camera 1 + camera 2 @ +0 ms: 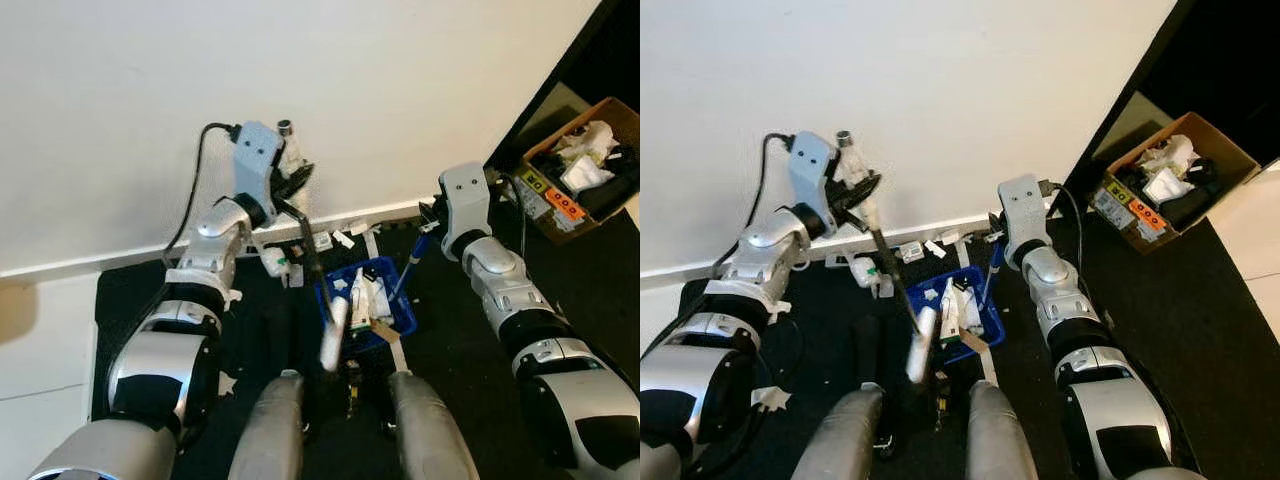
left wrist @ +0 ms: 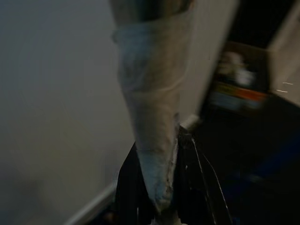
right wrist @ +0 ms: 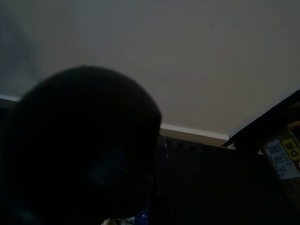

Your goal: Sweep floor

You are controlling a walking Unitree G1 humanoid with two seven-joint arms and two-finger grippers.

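Observation:
My left gripper (image 1: 290, 188) is raised near the white wall and is shut on the taped upper end of a broom stick (image 2: 154, 140), its black fingers (image 2: 129, 187) on either side. The black stick (image 1: 312, 265) slants down to a pale lower end (image 1: 333, 338) beside a blue dustpan (image 1: 368, 300). The pan sits on the dark floor and holds several pale scraps. Its blue handle (image 1: 408, 270) rises to my right gripper (image 1: 430, 228), which is shut on it. In the right wrist view a dark round shape (image 3: 84, 140) blocks the lower left of the picture.
Paper scraps (image 1: 345, 235) lie along the white skirting board (image 1: 100, 262). An open cardboard box (image 1: 585, 165) of rubbish stands at the far right. A black cable (image 1: 195, 180) loops from my left wrist down along the arm. My legs (image 1: 270, 430) are just below the dustpan.

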